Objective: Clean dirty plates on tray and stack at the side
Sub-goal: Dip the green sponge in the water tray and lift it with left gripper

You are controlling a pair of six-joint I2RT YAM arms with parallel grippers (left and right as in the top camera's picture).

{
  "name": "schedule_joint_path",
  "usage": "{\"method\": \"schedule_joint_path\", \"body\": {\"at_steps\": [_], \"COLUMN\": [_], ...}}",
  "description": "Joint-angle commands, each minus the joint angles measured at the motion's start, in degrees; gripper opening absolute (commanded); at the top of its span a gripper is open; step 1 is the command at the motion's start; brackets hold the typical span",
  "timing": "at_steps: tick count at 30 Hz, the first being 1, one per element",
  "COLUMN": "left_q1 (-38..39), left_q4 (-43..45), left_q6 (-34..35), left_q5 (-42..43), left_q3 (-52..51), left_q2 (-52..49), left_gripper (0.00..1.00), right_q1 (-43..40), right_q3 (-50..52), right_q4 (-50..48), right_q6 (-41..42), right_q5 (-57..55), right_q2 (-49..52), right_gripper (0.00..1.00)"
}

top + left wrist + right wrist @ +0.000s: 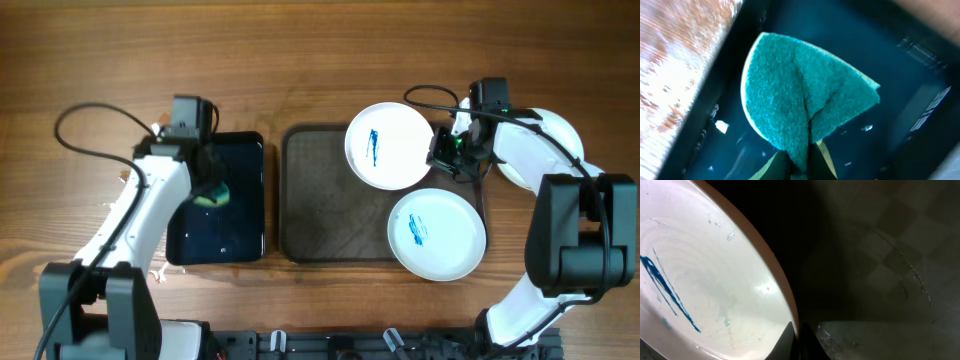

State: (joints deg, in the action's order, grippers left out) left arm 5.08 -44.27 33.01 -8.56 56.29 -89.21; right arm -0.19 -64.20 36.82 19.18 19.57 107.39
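Observation:
Two white plates with blue smears lie over the right part of the dark grey-brown tray (325, 205): one at the back (385, 145), one at the front right (437, 235). A third white plate (555, 125) sits on the table to the right, partly under my right arm. My right gripper (442, 150) is shut on the back plate's right rim; the right wrist view shows that plate (705, 285) pinched between the fingers (799, 342). My left gripper (208, 185) is shut on a green sponge (800, 95) over the glossy black tray (240, 215).
The glossy black tray holds shallow liquid and stands left of the big tray; its wall shows in the left wrist view (715, 90). Cables run over both arms. Bare wood table lies at the back and far left.

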Motion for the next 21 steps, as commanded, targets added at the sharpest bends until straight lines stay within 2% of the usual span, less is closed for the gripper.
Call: {"method": "schedule_joint_path", "body": {"at_steps": [1, 6, 12, 14, 18, 21], "left_q1": [-0.2, -0.2, -0.22, -0.22, -0.22, -0.2], "left_q4": [3.52, 8.02, 18.4, 18.8, 18.51, 14.71], "left_q6": [-1.51, -7.85, -8.2, -8.22, -8.2, -6.86], "left_q5": [5.01, 13.79, 19.15, 19.71, 19.65, 16.55], "left_q3": [-5.01, -8.81, -17.25, -17.86, -17.22, -13.44], "left_q2": [-0.15, -0.15, -0.17, -0.17, 0.09, 2.4], "left_gripper": [0.04, 0.04, 0.04, 0.04, 0.04, 0.04], "right_q1": [-0.15, -0.15, -0.07, 0.37, 1.27, 1.31], "right_q3": [0.15, 0.15, 0.15, 0.15, 0.15, 0.13], "right_q4": [0.22, 0.33, 2.14, 2.23, 2.19, 2.19], "right_q6": [-1.18, -1.29, -5.97, -8.81, -9.16, -10.54], "right_q5": [0.92, 1.38, 2.62, 3.06, 3.02, 2.6], "right_q2": [0.98, 0.98, 0.98, 0.98, 0.98, 0.98], "right_gripper": [0.05, 0.05, 0.05, 0.05, 0.04, 0.05]}}
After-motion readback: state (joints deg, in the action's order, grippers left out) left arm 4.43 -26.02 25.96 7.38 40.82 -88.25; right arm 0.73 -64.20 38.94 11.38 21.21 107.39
